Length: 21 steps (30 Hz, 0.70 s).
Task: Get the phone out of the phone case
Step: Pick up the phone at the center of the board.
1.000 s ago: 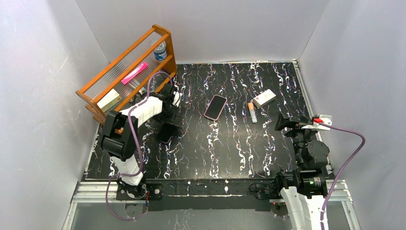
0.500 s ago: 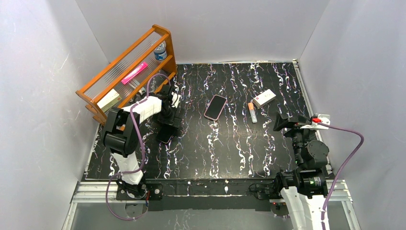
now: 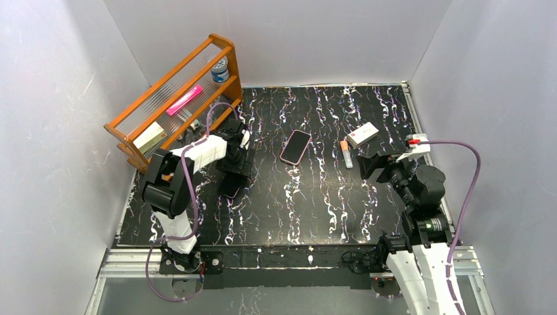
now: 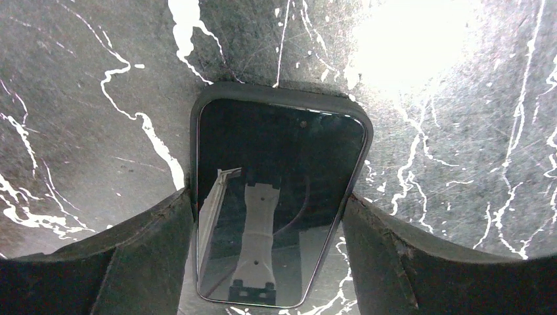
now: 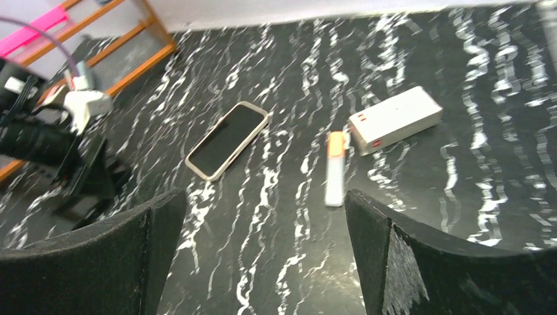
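A phone [image 4: 276, 197] with a black screen lies face up in a dark case [image 4: 282, 92]. The case's thick rim shows round its far end, and only a thin edge shows at its near end. My left gripper [image 4: 268, 198] is shut on it, one finger pressed against each long side, low on the table at the left [image 3: 231, 176]. A second phone [image 3: 295, 146] in a pale pink case lies face up at the table's middle and also shows in the right wrist view [image 5: 226, 140]. My right gripper [image 5: 263, 203] is open and empty, raised over the right side [image 3: 369, 165].
An orange-capped white tube [image 3: 345, 153] and a small white box [image 3: 363, 134] lie right of the pink-cased phone. A wooden rack [image 3: 172, 98] with a pink item and a can stands at the back left, close behind my left arm.
My right arm has swung forward and to the left, its gripper now nearer the tube and box. My left gripper has stayed on the dark-cased phone, shifting only slightly.
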Available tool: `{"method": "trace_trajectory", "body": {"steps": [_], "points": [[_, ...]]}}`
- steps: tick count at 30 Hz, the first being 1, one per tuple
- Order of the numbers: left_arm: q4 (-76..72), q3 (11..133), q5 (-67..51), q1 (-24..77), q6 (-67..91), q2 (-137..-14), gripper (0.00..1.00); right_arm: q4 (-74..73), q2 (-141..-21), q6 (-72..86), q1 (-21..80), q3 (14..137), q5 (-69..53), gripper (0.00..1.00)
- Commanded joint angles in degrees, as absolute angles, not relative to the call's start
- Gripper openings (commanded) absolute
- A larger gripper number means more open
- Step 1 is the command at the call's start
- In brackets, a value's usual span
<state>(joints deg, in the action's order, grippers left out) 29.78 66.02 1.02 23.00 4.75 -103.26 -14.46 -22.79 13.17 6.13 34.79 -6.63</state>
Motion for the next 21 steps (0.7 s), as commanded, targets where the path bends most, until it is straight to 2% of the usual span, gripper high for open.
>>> {"method": "trace_trajectory", "body": {"steps": [1, 4, 11, 15, 21], "points": [[27.2, 61.7, -6.3, 24.3, 13.0, -100.3, 0.37, -14.9, -28.2, 17.0, 6.5, 36.5, -18.6, 0.99], [23.6, 60.6, -8.7, 24.3, 18.9, -99.0, 0.26, -11.1, -30.7, 19.5, 6.5, 33.3, -23.9, 0.99], [8.0, 52.4, -15.0, 24.3, 33.8, -94.8, 0.13, 0.9, -33.5, 29.2, 8.2, 24.1, -29.1, 0.99], [-6.1, 46.5, -18.4, 24.7, 43.8, -92.8, 0.05, 5.9, -36.5, 32.7, 13.8, 20.6, -26.6, 0.99], [-28.2, 36.8, -19.2, 24.9, 59.3, -91.2, 0.00, 19.3, -45.9, 38.6, 28.0, 15.4, -16.7, 0.99]]}}
